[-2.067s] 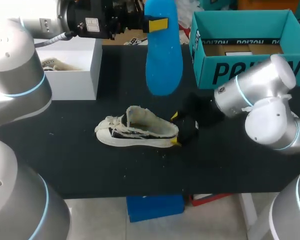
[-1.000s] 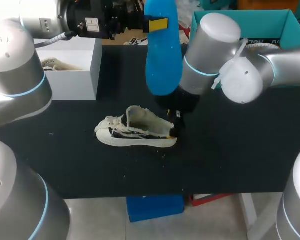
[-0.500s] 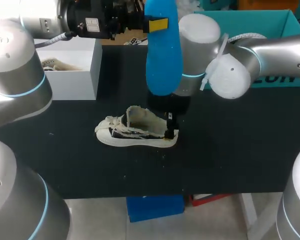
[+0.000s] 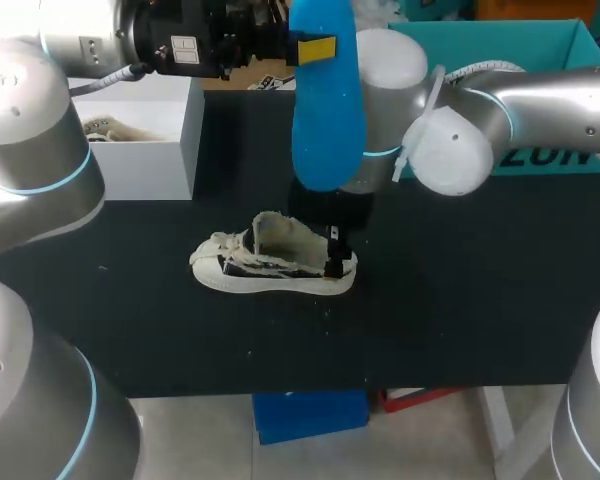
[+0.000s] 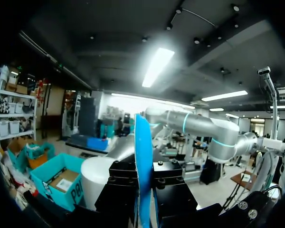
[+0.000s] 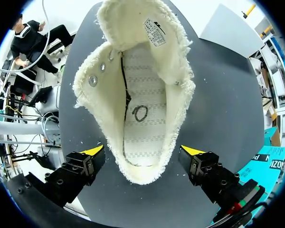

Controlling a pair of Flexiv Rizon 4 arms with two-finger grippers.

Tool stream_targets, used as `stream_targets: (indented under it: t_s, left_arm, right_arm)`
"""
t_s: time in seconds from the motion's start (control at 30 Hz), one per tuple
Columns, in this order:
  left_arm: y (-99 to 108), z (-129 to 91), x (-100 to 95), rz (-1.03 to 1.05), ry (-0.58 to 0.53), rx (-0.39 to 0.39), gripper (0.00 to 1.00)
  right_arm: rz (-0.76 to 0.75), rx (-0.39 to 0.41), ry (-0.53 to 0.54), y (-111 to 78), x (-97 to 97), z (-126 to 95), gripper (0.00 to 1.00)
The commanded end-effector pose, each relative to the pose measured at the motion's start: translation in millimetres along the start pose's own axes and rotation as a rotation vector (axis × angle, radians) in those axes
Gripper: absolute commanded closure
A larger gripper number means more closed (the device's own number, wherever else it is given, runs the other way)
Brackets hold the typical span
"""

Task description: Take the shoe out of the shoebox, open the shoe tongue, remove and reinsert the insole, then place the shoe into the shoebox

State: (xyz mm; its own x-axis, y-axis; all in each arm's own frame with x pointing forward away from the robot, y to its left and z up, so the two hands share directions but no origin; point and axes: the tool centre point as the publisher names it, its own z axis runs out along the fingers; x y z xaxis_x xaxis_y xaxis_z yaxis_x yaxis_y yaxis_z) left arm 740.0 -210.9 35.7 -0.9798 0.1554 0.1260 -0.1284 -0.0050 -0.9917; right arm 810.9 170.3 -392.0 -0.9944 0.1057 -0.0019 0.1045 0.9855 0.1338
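Head view puts the task a little past halfway, as I judge it. The shoe (image 4: 275, 262) is out of the shoebox (image 4: 570, 160) and lies on its sole in the middle of the dark surface (image 4: 480, 310), toe toward my left arm's side. The blue insole (image 4: 327, 100) is out of it, hanging upright in the air above and behind the heel. The left pincer (image 4: 315, 48) is clamped on the insole near its upper end. In the left wrist view the insole (image 5: 142, 156) stands edge-on, pinched between the two black finger blocks.

The right pincer (image 6: 142, 152) hovers over the heel with its yellow tips spread apart, one on each side of the heel collar. I see a gap at both tips, so it grips nothing.

Taking the shoe out, opening the tongue and pulling the insole look done. Left to do are sliding the insole back in and returning the shoe to the white shoebox, which stands at the back left of the surface, with the other shoe in it.

The shoe (image 6: 137, 95) is cream canvas with frayed, fuzzy edges along the opening. Its tongue is folded forward, showing a printed label. The bare footbed shows rows of stitching and a small ring mark.
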Motion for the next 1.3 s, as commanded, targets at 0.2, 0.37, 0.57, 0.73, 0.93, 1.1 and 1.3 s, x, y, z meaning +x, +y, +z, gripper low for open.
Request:
stream_targets:
  t_s: [0.2, 0.37, 0.57, 0.73, 0.93, 1.1, 1.3]
  left_arm:
    - [0.1, 1.4, -0.3, 0.0, -0.002, -0.003, 1.0]
    - [0.1, 1.4, -0.3, 0.0, -0.002, -0.003, 1.0]
    - [0.1, 1.4, -0.3, 0.0, -0.002, -0.003, 1.0]
    - [0.1, 1.4, -0.3, 0.0, -0.002, -0.003, 1.0]
    - [0.1, 1.4, -0.3, 0.0, -0.002, -0.003, 1.0]
    - [0.1, 1.4, -0.3, 0.0, -0.002, -0.003, 1.0]
    - [0.1, 1.4, -0.3, 0.0, -0.002, -0.003, 1.0]
  right_arm:
    - [-0.006, -0.232, -0.031, -7.4, 3.7, 1.5, 0.0]
    - [-0.009, -0.334, -0.04, -6.7, 4.1, 1.9, 0.0]
    - [-0.025, -0.449, -0.03, -3.6, 2.8, 3.2, 0.0]
    - [-0.036, -0.528, -0.017, -0.5, 2.3, 5.4, 0.0]
    - [-0.047, -0.628, -0.013, 2.5, 2.2, 9.7, 0.0]
    - [-0.043, -0.705, -0.026, 3.5, 2.0, 11.6, 0.0]
    - [-0.034, -0.761, -0.04, 4.2, 1.3, 13.7, 0.0]
